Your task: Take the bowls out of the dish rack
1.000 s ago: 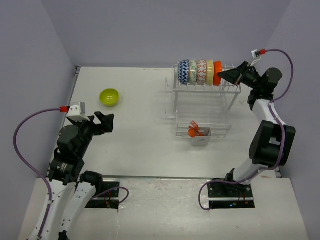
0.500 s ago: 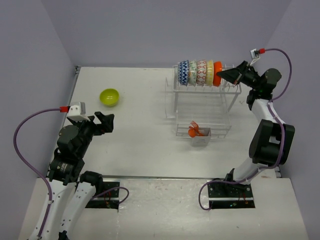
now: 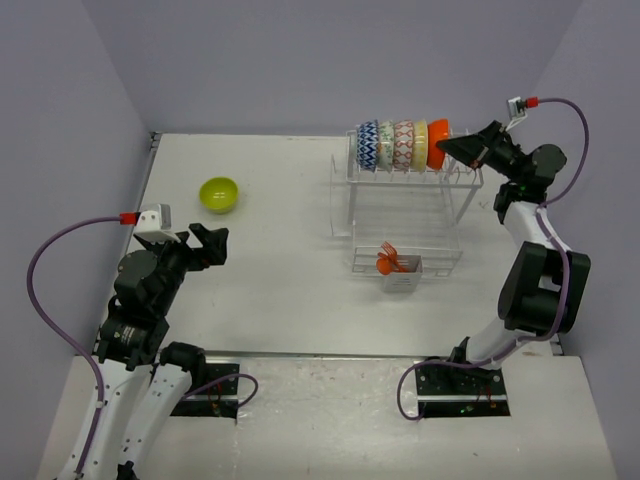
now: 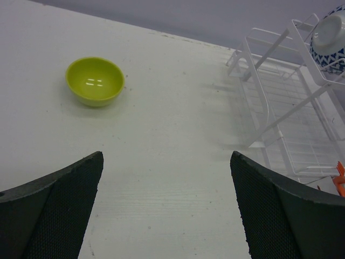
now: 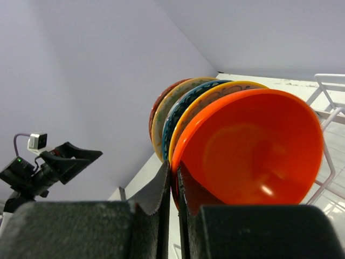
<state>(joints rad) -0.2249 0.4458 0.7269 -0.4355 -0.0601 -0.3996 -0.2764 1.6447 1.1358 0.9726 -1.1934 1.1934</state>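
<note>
The white wire dish rack (image 3: 405, 205) stands at the back right with several bowls on edge in its top row. The plain orange bowl (image 3: 437, 145) (image 5: 253, 145) is at the row's right end, lifted slightly, beside the pale yellow bowl (image 3: 421, 143). My right gripper (image 3: 452, 146) (image 5: 174, 181) is shut on the orange bowl's rim, one finger inside and one outside. A lime-green bowl (image 3: 219, 194) (image 4: 95, 81) rests upright on the table at the left. My left gripper (image 3: 214, 245) (image 4: 167, 208) hovers open near the table's left front, short of the green bowl, holding nothing.
A small white cutlery caddy (image 3: 399, 273) with orange utensils (image 3: 389, 260) hangs on the rack's near side. The blue-white zigzag bowl (image 3: 368, 143) (image 4: 329, 40) ends the row on the left. Grey walls close in the table at the back and both sides.
The right gripper closed on the orange bowl's rim and has drawn it slightly up and to the right. The left arm has not moved.
</note>
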